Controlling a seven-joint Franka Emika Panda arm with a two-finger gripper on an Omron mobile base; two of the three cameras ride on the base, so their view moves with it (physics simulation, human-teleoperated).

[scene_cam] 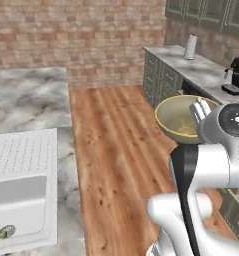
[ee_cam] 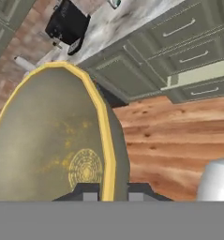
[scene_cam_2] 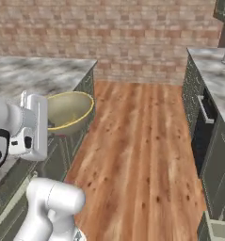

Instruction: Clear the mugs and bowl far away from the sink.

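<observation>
The bowl (scene_cam: 178, 120) hangs in mid-air over the wooden floor (scene_cam: 116, 150), well apart from the sink (scene_cam: 21, 190) and to its right, tilted so its olive inside faces the cameras. The gripper (ee_cam: 106, 190) is nearly closed, pinching the bowl's rim, one finger inside and one outside the wall. The bowl looks stiff and fairly light but wide, so held by one edge it will likely lever against the fingers and could slip or swing if the arm turns fast; the rim is the only sensible place to hold it, and it is best set down flat and slowly.

The hand view shows the pinch on the yellow rim and the speckled inside, plus grey cabinets (ee_cam: 179, 51) and a black machine (ee_cam: 66, 23) on the counter beyond. The left base view shows the sink, with its ribbed drainboard. The right base view shows the bowl's tan outside (scene_cam_2: 69, 113) beside the marble counter (scene_cam_2: 38, 75).
</observation>
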